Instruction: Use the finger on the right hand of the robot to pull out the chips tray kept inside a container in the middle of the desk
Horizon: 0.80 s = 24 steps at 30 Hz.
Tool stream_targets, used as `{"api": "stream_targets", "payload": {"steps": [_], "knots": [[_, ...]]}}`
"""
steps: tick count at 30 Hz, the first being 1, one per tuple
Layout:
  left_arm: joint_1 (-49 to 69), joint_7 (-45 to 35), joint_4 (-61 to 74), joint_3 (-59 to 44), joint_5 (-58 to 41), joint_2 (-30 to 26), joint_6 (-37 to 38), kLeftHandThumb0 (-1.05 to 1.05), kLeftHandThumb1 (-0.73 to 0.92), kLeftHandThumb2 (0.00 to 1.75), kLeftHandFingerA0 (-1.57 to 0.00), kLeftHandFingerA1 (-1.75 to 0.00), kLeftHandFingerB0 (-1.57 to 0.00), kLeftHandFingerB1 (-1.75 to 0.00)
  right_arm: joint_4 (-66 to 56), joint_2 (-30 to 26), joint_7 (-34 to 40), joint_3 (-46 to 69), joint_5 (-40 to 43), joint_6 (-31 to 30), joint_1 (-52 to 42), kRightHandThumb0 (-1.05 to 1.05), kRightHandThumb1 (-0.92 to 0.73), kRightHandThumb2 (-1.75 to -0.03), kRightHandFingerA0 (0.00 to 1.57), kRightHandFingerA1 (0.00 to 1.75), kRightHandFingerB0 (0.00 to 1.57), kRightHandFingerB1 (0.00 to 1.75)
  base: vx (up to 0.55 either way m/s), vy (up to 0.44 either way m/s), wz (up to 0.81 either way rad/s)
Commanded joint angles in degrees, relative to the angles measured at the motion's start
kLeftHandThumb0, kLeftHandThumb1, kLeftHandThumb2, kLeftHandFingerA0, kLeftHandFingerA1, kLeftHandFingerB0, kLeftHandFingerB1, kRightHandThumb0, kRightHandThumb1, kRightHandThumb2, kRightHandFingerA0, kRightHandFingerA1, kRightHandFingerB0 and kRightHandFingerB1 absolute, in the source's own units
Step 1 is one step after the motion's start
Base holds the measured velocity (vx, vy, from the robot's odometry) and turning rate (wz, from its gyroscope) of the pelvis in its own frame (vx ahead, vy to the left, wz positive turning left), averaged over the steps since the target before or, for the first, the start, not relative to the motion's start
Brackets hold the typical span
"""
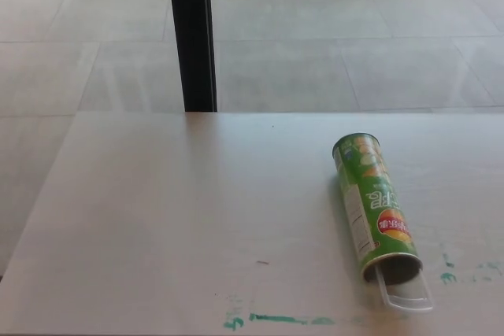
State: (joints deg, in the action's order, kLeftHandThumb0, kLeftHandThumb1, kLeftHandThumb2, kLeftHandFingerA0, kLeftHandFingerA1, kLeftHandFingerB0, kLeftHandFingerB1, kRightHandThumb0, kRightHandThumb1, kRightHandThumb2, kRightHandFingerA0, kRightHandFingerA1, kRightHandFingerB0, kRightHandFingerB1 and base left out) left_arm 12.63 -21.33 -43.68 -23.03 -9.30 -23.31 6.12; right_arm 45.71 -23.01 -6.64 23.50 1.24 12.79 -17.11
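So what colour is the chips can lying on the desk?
Mostly green, with a red label: the chips can, seen in the head view.

pale tiled floor (331, 29) beyond a light desk (157, 218); a black post (191, 33) stands behind it.

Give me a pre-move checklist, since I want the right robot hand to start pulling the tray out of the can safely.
1. Chips can lying on its side on the desk: ok.
2. Open end facing the robot: ok.
3. Clear tray sticking out of the opening, reachable: ok.
4. Right robot hand in view: not ok, neither hand shows.
5. Desk around the can free of other things: ok.
6. Chips in the tray: cannot tell.
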Motion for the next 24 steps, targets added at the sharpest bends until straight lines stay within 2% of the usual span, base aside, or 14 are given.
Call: {"api": "stream_targets", "payload": {"steps": [1,2,3,5,6,8,9,10,13,14,18,22,23,24], "knots": [[-0.1,-6.1,-2.2,-2.5,-5.1,-0.9,-1.0,-0.75,0.59,0.81,-0.43,-0.72,-0.37,-0.56,-1.8,-0.6,0.6,5.7,6.5,0.2,0.6,-0.41,-0.58,-0.58,0.74,0.74,0.49,0.55,0.0,0.0,0.0],[-0.1,-6.3,-2.4,-2.6,-5.1,-0.9,-0.9,-0.75,0.59,0.81,-0.43,-0.72,-0.37,-0.56,-2.0,-0.5,0.5,6.1,6.5,-0.1,0.7,-0.41,-0.58,-0.58,0.74,0.74,0.49,0.55,0.0,0.0,0.0],[0.2,-6.8,-3.1,-2.9,-5.4,-0.9,-1.2,-0.72,0.73,0.61,-0.41,-0.68,-0.36,-0.47,-4.1,0.2,0.9,9.0,9.3,-0.8,0.5,-0.38,-0.59,-0.58,0.72,0.76,0.46,0.63,0.0,0.0,0.0],[0.1,-7.2,-4.2,-4.3,-6.8,-0.9,-3.1,-0.73,0.69,0.61,-0.38,-0.65,-0.33,-0.43,-7.7,0.2,4.4,13.0,10.7,-0.3,0.8,-0.42,-0.59,-0.58,0.75,0.76,0.43,0.66,0.0,0.0,0.0],[0.3,-7.4,-4.0,-4.3,-6.7,-1.1,-2.9,-0.74,0.71,0.61,-0.39,-0.66,-0.33,-0.43,-9.4,0.2,4.8,14.9,12.4,-2.1,2.1,-0.48,-0.45,-0.86,0.81,0.86,0.41,0.69,0.0,0.0,0.0],[0.8,-7.6,-3.6,-4.3,-6.5,-1.2,-2.5,-0.74,0.71,0.61,-0.39,-0.66,-0.33,-0.43,-12.2,0.0,5.2,18.0,14.9,-5.1,3.7,-0.48,-0.45,-0.86,0.81,0.86,0.41,0.69,0.0,0.0,0.0],[0.7,-7.4,-4.3,-4.1,-6.0,-1.3,-1.6,-0.74,0.57,0.97,-0.38,-0.67,-0.26,-0.52,-15.9,-0.4,5.9,19.5,16.0,-7.3,4.4,-0.48,-0.46,-0.86,0.8,0.87,0.4,0.69,0.0,0.0,0.0],[0.9,-7.5,-4.1,-4.2,-6.1,-1.2,-1.6,-0.72,0.73,0.62,-0.38,-0.61,-0.33,-0.41,-15.7,-3.5,6.0,20.7,15.2,-5.1,7.4,-0.4,-0.61,-0.58,0.78,0.76,0.4,0.64,0.0,0.0,0.0],[1.1,-7.9,-3.9,-4.5,-6.4,-1.4,-1.3,-0.7,0.74,0.62,-0.4,-0.64,-0.35,-0.43,-17.7,-5.7,3.5,22.2,16.1,-5.4,10.0,-0.45,-0.59,-0.58,0.81,0.74,0.44,0.6,0.0,0.0,0.0],[0.9,-7.9,-4.4,-4.3,-6.2,-1.5,-0.9,-0.7,0.74,0.62,-0.38,-0.62,-0.34,-0.41,-23.8,-7.0,3.1,22.9,18.2,-9.1,12.1,-0.54,-0.54,-0.57,0.91,0.72,0.53,0.58,0.0,0.0,0.0],[0.6,-8.3,-5.4,-4.7,-6.9,-1.7,-2.0,-0.71,0.72,0.61,-0.38,-0.63,-0.33,-0.42,-37.3,-8.5,4.8,21.9,18.0,-15.1,14.9,-0.69,-0.53,-0.57,0.99,0.67,0.61,0.56,0.0,0.0,0.0],[0.5,-9.3,-6.0,-4.7,-7.2,-1.9,-1.7,-0.7,0.73,0.62,-0.37,-0.65,-0.32,-0.43,-44.6,-8.9,4.5,19.9,18.3,-17.1,18.4,-0.67,-0.44,-0.63,1.0,0.63,0.61,0.52,0.0,0.001,0.02],[0.4,-9.5,-6.4,-4.8,-7.3,-2.0,-1.6,-0.69,0.72,0.62,-0.38,-0.66,-0.32,-0.43,-46.3,-8.8,4.0,19.2,18.8,-17.4,19.1,-0.52,-0.52,-0.57,0.98,0.61,0.59,0.4,0.0,0.0,0.0],[0.1,-9.7,-7.1,-4.8,-7.4,-2.1,-1.5,-0.69,0.72,0.62,-0.38,-0.66,-0.32,-0.43,-48.9,-8.6,3.2,18.2,19.6,-17.9,20.2,-0.52,-0.52,-0.57,0.98,0.61,0.59,0.4,0.0,0.0,0.0]]}}
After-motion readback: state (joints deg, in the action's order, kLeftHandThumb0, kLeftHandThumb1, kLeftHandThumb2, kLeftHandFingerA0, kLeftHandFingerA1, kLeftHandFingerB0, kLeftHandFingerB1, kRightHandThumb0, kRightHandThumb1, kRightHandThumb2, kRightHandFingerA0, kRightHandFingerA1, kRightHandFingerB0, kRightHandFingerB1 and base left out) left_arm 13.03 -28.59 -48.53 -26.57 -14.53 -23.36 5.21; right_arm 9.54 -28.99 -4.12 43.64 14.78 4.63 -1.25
